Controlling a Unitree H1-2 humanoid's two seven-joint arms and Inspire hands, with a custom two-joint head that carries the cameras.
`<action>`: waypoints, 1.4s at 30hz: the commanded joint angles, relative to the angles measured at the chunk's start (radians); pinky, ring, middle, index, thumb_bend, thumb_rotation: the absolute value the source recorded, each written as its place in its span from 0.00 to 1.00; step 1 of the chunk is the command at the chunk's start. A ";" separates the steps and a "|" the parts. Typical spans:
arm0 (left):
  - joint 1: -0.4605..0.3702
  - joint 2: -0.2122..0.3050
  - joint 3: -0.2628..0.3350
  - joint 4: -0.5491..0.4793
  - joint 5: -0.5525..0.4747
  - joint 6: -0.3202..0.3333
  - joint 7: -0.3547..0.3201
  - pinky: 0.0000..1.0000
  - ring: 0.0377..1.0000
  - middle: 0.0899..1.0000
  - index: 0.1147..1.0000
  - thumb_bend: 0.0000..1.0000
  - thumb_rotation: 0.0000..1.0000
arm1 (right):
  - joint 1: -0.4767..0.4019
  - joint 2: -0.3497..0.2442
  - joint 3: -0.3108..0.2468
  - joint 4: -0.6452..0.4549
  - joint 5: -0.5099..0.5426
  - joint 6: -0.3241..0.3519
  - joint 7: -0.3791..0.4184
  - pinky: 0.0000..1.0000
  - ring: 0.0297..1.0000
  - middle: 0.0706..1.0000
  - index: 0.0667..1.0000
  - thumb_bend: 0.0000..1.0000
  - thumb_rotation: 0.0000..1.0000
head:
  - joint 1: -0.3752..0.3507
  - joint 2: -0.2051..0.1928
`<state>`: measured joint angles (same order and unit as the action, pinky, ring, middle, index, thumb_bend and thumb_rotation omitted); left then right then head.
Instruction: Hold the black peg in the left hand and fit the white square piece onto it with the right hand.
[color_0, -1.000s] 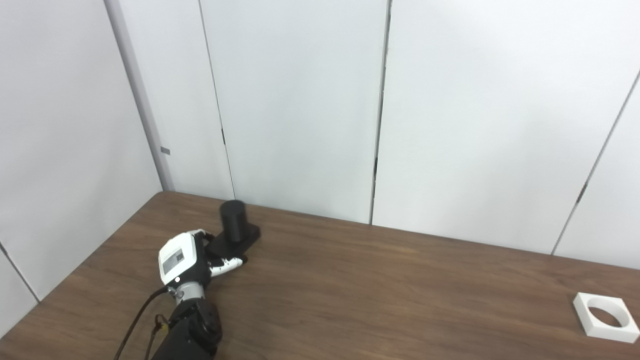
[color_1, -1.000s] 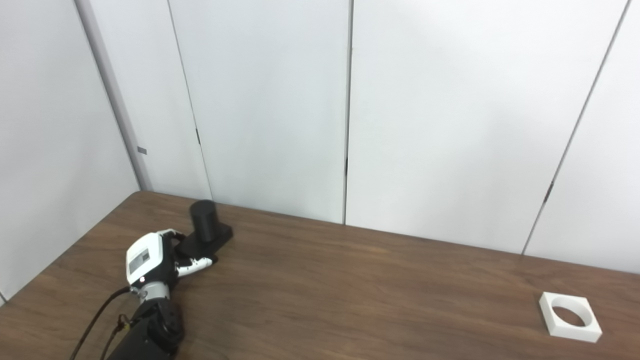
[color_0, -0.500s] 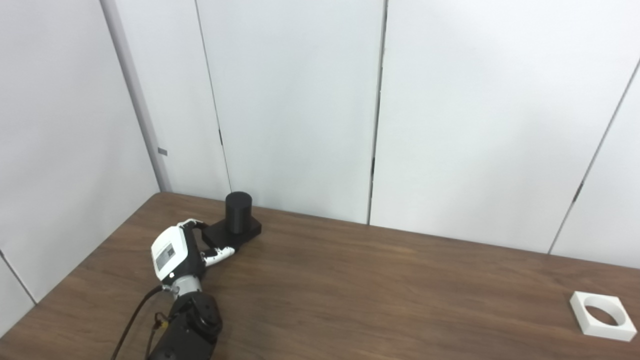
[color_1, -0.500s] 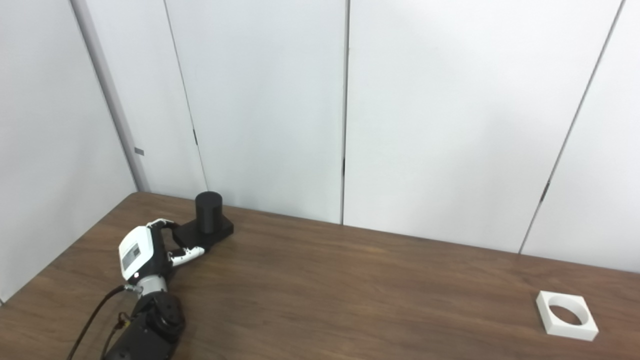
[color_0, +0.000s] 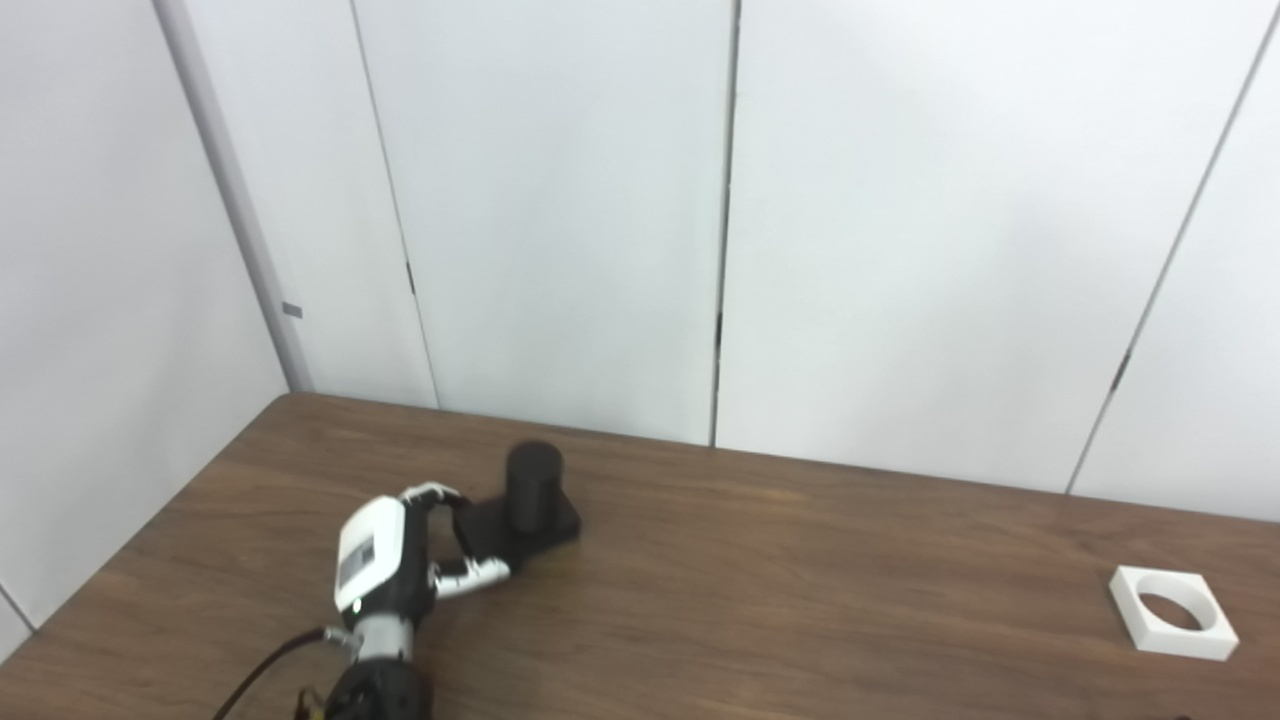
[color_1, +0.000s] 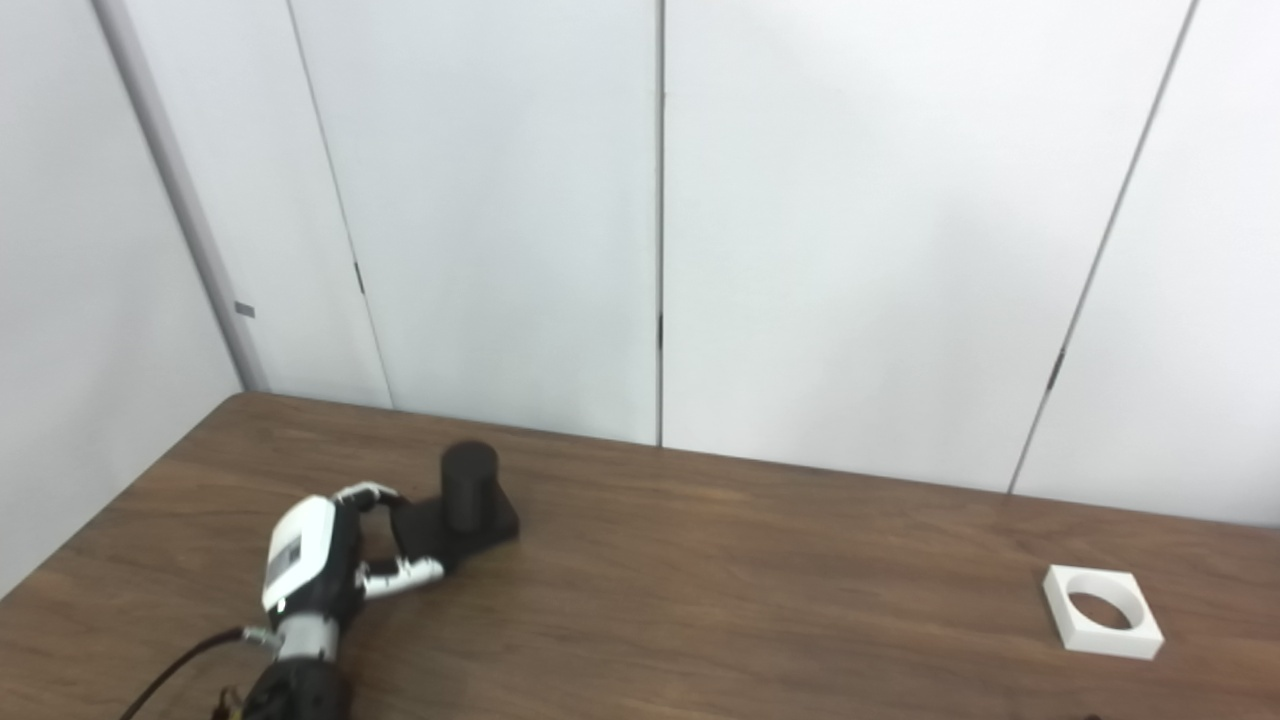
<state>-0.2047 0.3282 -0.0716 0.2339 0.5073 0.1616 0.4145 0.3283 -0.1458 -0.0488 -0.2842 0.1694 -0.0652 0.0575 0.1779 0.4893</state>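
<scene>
Left robot hand (color_0: 400, 570) clasps the peg's (color_0: 532, 488) flat base. Looks rigid, light; base is the sensible grip. Right robot hand unseen; ring (color_0: 1172, 627) untouched.

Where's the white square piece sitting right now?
The white square piece lies flat on the table at the far right, nearer the back edge, well apart from the black peg held by the left robot hand on the left side.

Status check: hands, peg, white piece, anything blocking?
Left hand gripping the black peg by its base. Right hand not in view. White square piece flat on the table far right, untouched. Nothing between them.
</scene>
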 joint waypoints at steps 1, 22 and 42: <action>-0.013 0.008 0.000 -0.081 0.006 -0.001 -0.038 0.64 0.75 0.75 0.42 0.51 0.05 | -0.001 0.013 0.017 -0.031 -0.019 0.020 0.009 1.00 1.00 1.00 1.00 0.69 1.00 | -0.008 0.010; 0.304 0.002 -0.126 -0.611 0.036 0.028 -0.473 0.76 0.83 0.78 0.42 0.51 0.04 | 0.010 0.041 0.047 -0.167 -0.048 0.154 -0.031 1.00 1.00 1.00 1.00 0.58 1.00 | -0.186 0.194; 0.422 -0.026 -0.294 -0.676 0.214 -0.050 -0.604 1.00 0.96 0.82 0.42 0.52 0.05 | -0.011 0.050 0.061 -0.254 -0.070 0.267 -0.060 1.00 1.00 0.98 1.00 0.62 1.00 | -0.238 0.324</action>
<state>0.2075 0.2988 -0.3579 -0.4247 0.6987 0.1315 -0.1790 0.3312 -0.1345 0.0078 -0.4946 0.0991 0.2095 0.0017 -0.0583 0.8114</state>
